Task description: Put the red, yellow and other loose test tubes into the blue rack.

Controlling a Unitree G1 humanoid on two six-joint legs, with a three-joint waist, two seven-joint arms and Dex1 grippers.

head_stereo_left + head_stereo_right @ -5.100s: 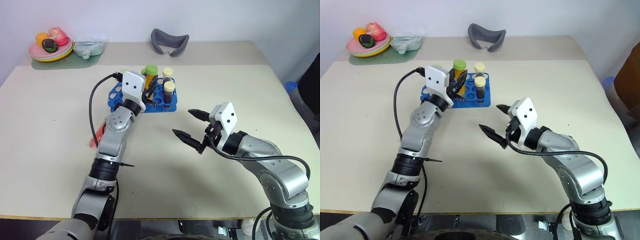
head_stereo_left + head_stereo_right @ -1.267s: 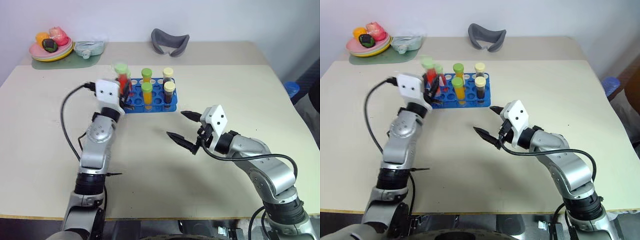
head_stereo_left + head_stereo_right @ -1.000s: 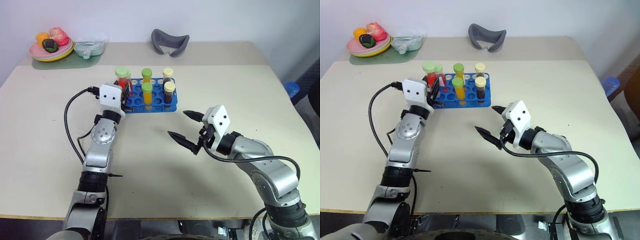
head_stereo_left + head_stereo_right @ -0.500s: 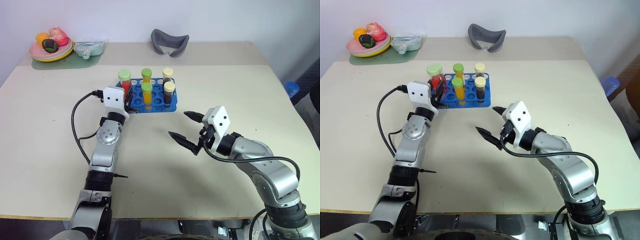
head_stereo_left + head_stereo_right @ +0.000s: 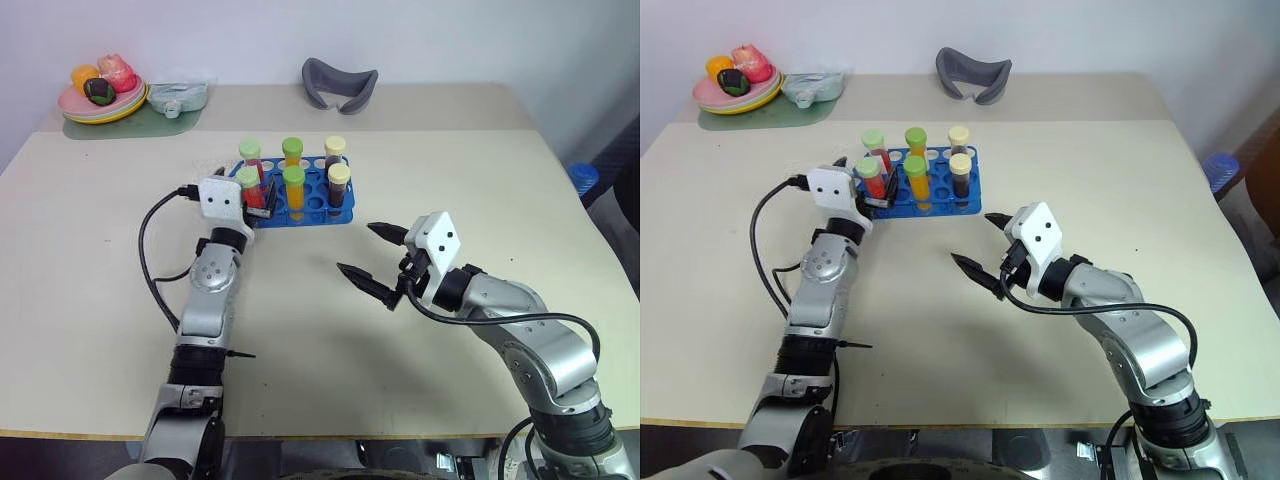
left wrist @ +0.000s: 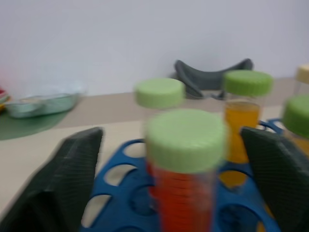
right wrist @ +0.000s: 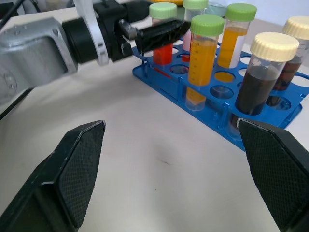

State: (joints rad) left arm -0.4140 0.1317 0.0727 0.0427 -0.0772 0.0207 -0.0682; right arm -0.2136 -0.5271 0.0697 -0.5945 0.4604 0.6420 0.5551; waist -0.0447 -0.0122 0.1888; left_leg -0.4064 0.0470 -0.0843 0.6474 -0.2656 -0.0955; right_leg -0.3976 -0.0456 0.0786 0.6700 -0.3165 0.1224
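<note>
— Tubes first: where did the red one stand?

— The red test tube (image 5: 873,180) stood upright in a hole at the near-left corner of the blue rack (image 5: 940,205), green cap up. The left gripper (image 6: 169,183) had its fingers spread on either side of that tube, not pressing it, as far as the left wrist view showed.

— And the right gripper (image 5: 371,254)?

— It hung over the bare table, in front of the rack and to the rack's right, fingers wide apart and holding nothing.

— Others in the rack?

— Two orange tubes (image 5: 917,175) and two dark ones (image 5: 960,175) stood behind and to the right of the red tube. I saw no loose tube lying near the rack.

— How would such a tube handle?

— Light, stiff, smooth-walled and probably slippery, I judged; best pinched on the wall just under the cap and kept upright.
</note>
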